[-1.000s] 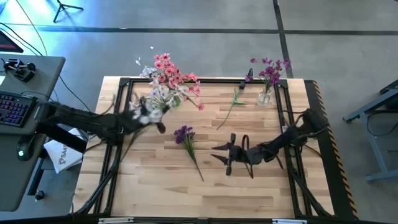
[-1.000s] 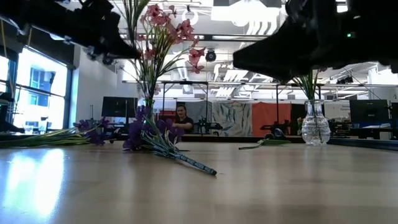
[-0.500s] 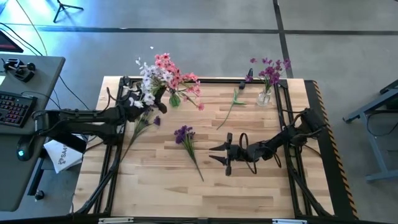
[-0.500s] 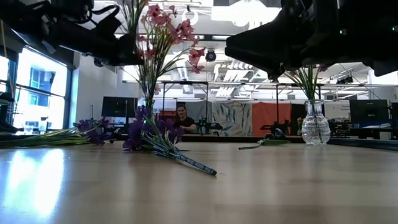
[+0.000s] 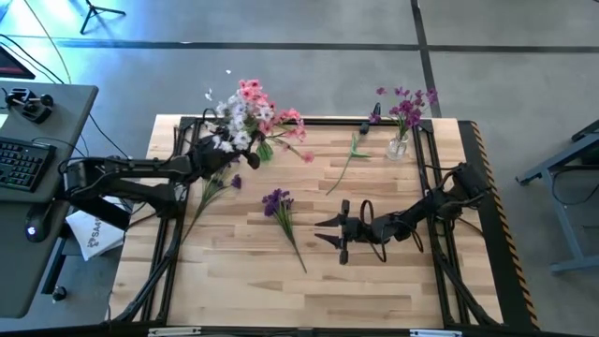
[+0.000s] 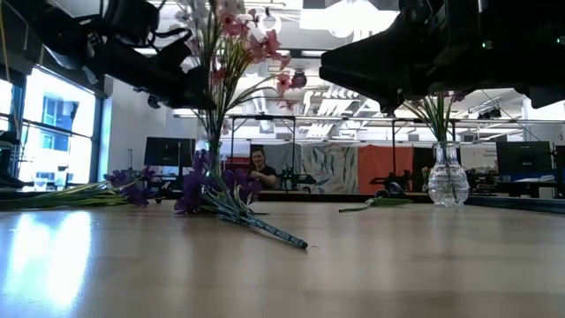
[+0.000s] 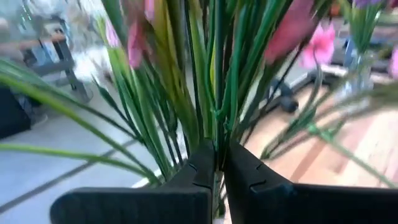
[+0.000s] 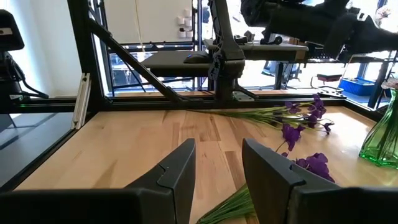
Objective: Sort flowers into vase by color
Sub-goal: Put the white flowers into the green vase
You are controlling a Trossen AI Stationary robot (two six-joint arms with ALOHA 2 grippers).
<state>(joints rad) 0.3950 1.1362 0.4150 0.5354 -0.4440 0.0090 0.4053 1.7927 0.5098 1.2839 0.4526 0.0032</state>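
Sorting is partly done. A pink-and-white bunch (image 5: 253, 117) is seated in the green vase (image 5: 263, 149) at the table's far left, with the left gripper (image 5: 222, 154) clamped on its stems — a purple bunch (image 5: 404, 105) sits in the clear vase (image 5: 398, 147) far right. Three sprigs are left lying on the table (image 5: 374, 281): a purple sprig (image 5: 280, 212) mid-table, another purple sprig (image 5: 213, 190) near the left arm, a loose stem (image 5: 348, 161). The right gripper (image 5: 339, 234) is held low over the table, jaws apart, empty.
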